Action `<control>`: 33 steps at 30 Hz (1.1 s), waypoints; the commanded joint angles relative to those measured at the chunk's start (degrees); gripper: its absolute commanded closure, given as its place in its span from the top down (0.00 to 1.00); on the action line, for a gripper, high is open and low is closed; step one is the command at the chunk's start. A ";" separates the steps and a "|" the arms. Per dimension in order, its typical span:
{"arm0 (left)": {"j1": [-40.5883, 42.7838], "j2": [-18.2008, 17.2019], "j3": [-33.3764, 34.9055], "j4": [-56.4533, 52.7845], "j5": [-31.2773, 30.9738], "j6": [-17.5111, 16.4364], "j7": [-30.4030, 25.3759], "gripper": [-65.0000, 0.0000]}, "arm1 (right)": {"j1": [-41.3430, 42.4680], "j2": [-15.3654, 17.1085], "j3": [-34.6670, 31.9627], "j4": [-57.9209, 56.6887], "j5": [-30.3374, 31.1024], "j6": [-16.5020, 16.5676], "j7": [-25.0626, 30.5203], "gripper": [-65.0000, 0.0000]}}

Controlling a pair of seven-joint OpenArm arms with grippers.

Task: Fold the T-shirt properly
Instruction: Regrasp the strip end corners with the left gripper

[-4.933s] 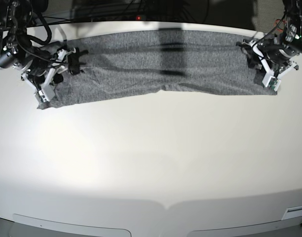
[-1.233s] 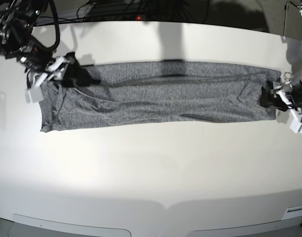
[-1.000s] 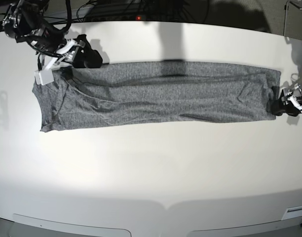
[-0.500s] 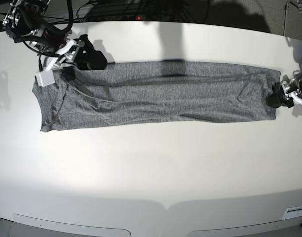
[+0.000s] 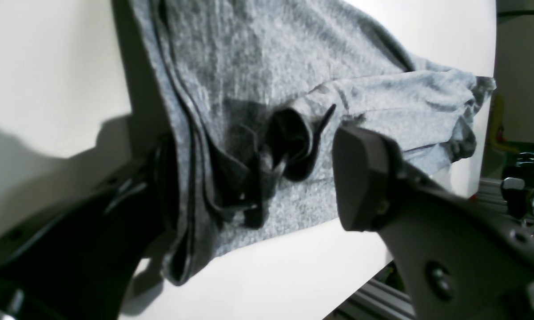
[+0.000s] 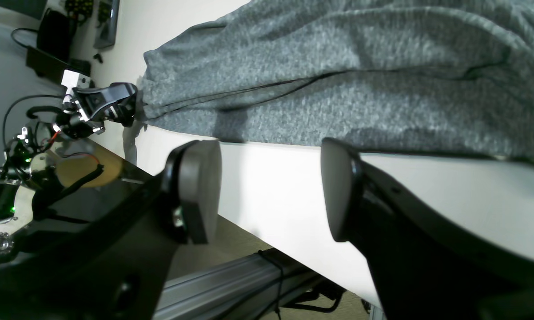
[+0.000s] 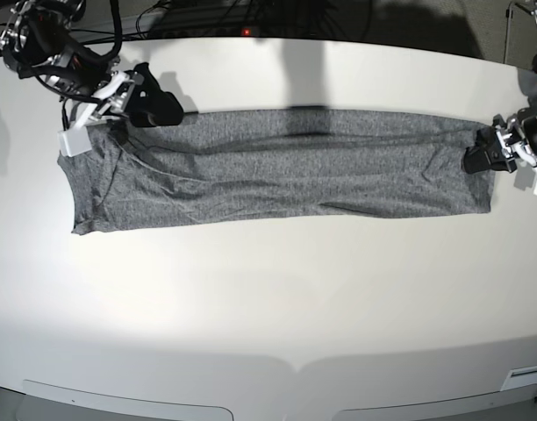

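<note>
- t-shirt (image 7: 286,167) lies flat as a long band across the far side of the bench (image 7: 268,298)
- left gripper (image 7: 483,153) fingers spread over its end edge
- right gripper (image 7: 150,103) fingers spread, empty, by opposite end

A broad white table (image 7: 268,298) with a curved far edge fills the base view under bright light, a dark background with black cables (image 7: 207,17) and a small red light (image 7: 247,32) behind it.
</note>
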 commanded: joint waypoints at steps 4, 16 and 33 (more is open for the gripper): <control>0.15 0.09 0.04 0.13 1.60 0.58 -3.19 0.69 | 0.31 0.44 0.13 2.54 1.92 0.28 0.50 0.55; 0.15 4.79 0.04 0.13 14.25 0.58 -8.44 0.69 | 0.31 0.44 0.13 3.56 1.88 0.28 0.44 0.55; -0.44 4.44 0.04 2.14 8.94 0.58 -8.76 0.00 | 0.31 0.44 0.13 3.56 1.70 0.28 0.46 0.55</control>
